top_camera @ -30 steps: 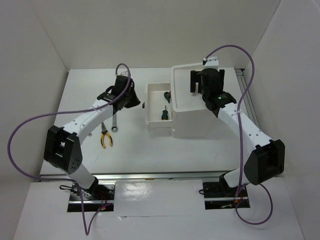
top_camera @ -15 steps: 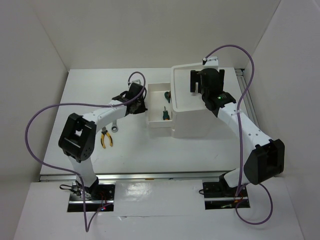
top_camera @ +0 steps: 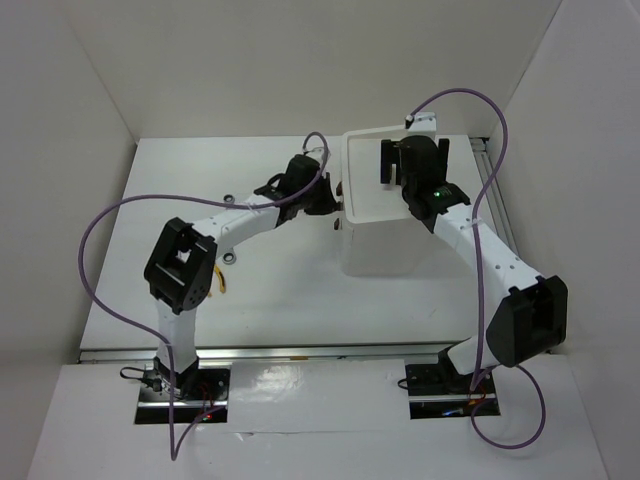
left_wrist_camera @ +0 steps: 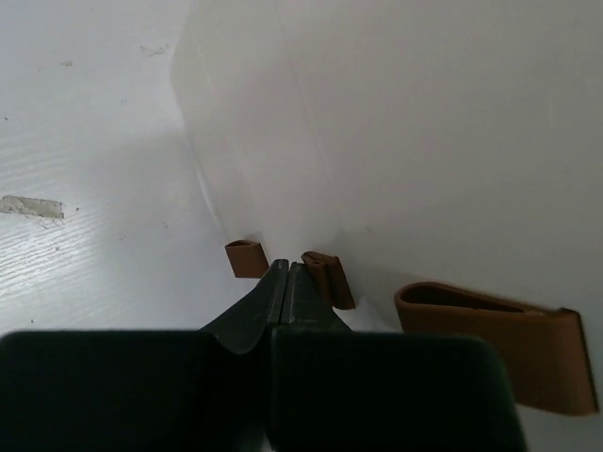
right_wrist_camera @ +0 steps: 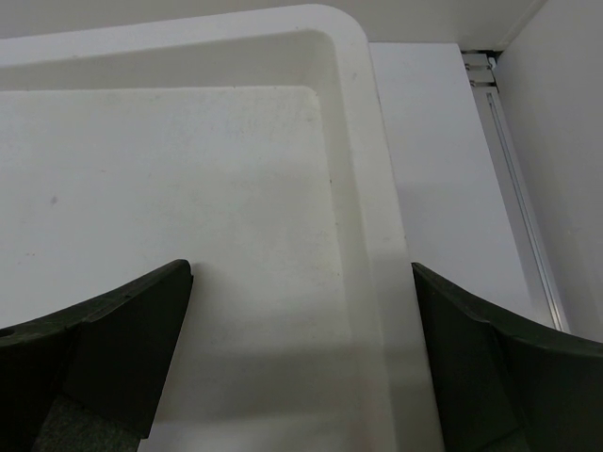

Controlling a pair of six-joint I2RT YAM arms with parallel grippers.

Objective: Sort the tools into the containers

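The white box unit (top_camera: 385,245) stands right of centre, its drawers shut flush. My left gripper (top_camera: 330,200) is shut and empty, its tips pressed against the white drawer front (left_wrist_camera: 396,141), between two brown knobs (left_wrist_camera: 247,258). A larger brown knob (left_wrist_camera: 490,325) is to the right. My right gripper (top_camera: 412,165) hovers open and empty over the top tray (right_wrist_camera: 188,188), near its rim (right_wrist_camera: 363,122). The screwdrivers are hidden. A sliver of the yellow-handled pliers (top_camera: 221,283) and a silver wrench end (top_camera: 229,257) show by the left arm's elbow.
The left arm stretches across the table from its base to the box's left face. White walls close in the table on the left, back and right. A metal rail (top_camera: 487,170) runs along the table's right edge behind the box.
My left arm has swung right and pushed the open drawer, with the screwdrivers in it, shut into the box. The right arm has not moved.
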